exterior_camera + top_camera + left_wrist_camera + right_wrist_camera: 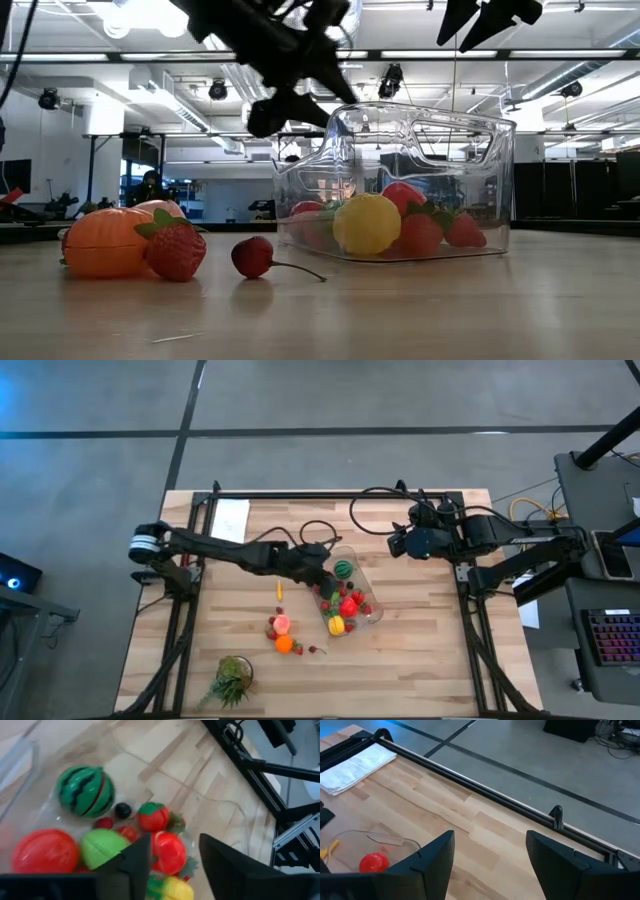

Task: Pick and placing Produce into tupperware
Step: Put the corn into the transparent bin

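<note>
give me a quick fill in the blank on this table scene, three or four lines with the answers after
1. The left end effector hovers over the clear plastic rectangular container, its fingers ____.
2. The round green striped toy watermelon lies ____ the container.
3. The orange toy fruit rests on the wooden table, ____ the container.
4. The leafy green tuft sits near the table's ____ edge, on the left arm's side.

Missing words: open; inside; outside; front
</note>
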You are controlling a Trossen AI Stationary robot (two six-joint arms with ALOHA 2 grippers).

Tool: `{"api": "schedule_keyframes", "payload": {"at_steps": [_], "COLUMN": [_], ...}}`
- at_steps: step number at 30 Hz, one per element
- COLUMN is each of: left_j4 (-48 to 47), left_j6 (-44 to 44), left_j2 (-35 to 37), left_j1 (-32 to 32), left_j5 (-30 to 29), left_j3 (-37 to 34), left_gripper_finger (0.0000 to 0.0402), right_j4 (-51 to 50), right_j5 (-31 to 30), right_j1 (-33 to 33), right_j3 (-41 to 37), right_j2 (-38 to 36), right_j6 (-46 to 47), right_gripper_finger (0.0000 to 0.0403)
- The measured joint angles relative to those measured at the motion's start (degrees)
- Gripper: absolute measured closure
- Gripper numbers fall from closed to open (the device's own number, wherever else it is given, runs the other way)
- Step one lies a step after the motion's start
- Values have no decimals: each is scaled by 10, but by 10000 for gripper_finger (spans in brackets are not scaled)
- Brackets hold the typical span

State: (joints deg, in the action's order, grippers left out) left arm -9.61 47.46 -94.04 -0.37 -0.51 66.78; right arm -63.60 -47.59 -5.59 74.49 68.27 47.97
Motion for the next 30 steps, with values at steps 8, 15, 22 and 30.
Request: {"api": "schedule_keyframes", "payload": {"at_steps": [8,15,22,30], "left_j4": [-71,-375,-428,-359], "left_j6": [-51,94,212,279], "left_j2": [32,109,129,72], "left_j1": [4,-2,-17,-37], "left_j5": [-17,-138,-106,-88], "left_j3": [16,11,-36,-96], "left_gripper_finger": [168,192,241,268], "right_j4": [-3,-7,-6,-6], "right_j5": [0,-2,-4,0], "right_j1": [0,6,28,39], "right_j3": [-1,-6,-16,-28], "right_j2": [0,0,0,0], "right_j6": [0,-2,0,0], "right_gripper_finger": [165,165,165,165]}}
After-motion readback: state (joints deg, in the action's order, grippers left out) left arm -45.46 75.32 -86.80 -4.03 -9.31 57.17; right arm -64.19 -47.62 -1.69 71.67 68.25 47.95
